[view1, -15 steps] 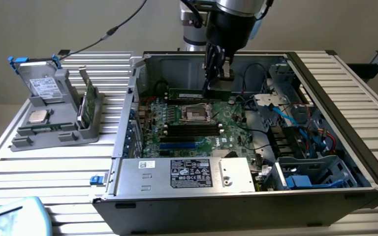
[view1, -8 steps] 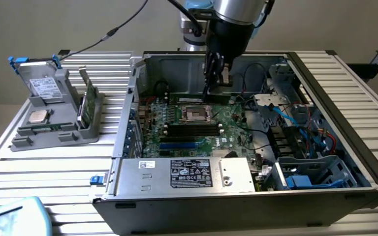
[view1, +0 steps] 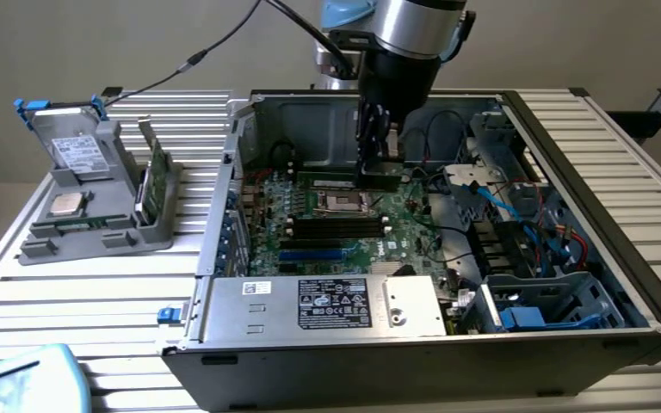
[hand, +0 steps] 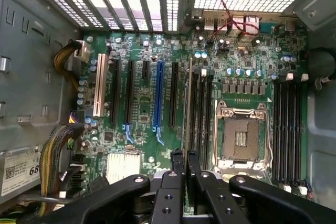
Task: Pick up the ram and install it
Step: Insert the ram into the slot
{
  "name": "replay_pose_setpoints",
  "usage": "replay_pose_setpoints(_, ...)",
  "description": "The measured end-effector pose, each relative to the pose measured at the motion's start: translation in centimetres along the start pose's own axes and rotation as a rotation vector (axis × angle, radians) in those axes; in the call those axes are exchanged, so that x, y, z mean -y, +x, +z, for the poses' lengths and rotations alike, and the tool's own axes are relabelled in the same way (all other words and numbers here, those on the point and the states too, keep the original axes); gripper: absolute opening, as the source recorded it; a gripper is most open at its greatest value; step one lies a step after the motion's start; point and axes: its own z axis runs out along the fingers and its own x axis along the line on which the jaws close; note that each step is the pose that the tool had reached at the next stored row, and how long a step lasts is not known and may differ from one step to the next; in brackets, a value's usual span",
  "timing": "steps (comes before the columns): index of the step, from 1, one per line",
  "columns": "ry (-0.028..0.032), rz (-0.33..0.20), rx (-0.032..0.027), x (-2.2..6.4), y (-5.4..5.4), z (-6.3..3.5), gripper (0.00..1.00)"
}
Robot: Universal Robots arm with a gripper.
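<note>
The ram, a thin green circuit-board stick, is pinched edge-on in the near-closed gripper; keep it parallel above the black memory slots.

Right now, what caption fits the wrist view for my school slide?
The claw grips the ram above black slots on the green motherboard.

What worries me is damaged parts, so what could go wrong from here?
The claw grips the ram edge-on. It seems to sit just beside the black slots rather than plainly over one, so pressing down off line might jam it against a slot wall. The open processor socket lies close by, and a sideways slip could strike its bare contacts.
</note>
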Motion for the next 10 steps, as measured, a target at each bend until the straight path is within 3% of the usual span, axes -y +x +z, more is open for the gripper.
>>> replay_pose_setpoints(2, 0.0047, 0.0, -0.0039, 0.04, -0.09, 0.2, 0.14)
replay_pose_setpoints(7, 0.0237, 0.002, -0.0128, 0.04, -0.28, 0.66, 0.14)
replay_pose_setpoints(10, 0.026, 0.002, -0.0173, -0.18, -0.39, 1.08, 0.14)
